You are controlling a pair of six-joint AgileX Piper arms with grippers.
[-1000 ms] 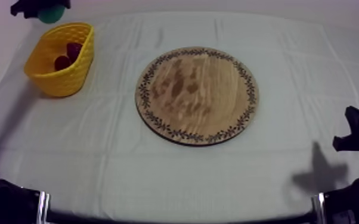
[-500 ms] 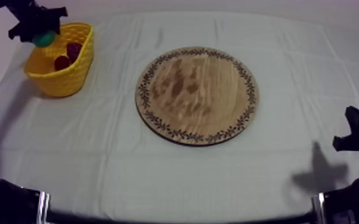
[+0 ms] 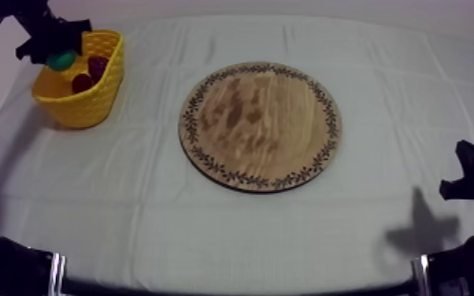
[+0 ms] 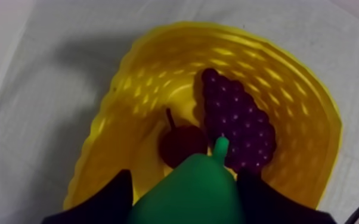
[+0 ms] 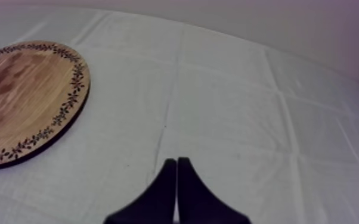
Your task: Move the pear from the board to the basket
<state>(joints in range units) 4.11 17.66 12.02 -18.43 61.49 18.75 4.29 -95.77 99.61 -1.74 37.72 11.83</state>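
Surface, top view: the surface (image 3: pixel 232 236), under its grey-white cloth, carried the wooden board (image 3: pixel 261 126) in the middle and the yellow basket (image 3: pixel 90 102) at far left.
Pear, top view: the left tool (image 3: pixel 53 52) hung over the basket's rim, holding the pear (image 3: pixel 61 61).
Left wrist view: the pear sat clamped between black fingers (image 4: pixel 107 199), above grapes (image 4: pixel 238 128) and a small red fruit (image 4: pixel 182 146) in the basket.
Right wrist view: the right tool (image 5: pixel 176 164) was a narrow wedge gripping nothing, near the board.

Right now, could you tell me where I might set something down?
The wooden board is bare, as is the cloth between it and the yellow basket and toward the right gripper. The basket is crowded: grapes, a small red fruit, and the left gripper holding the pear above.
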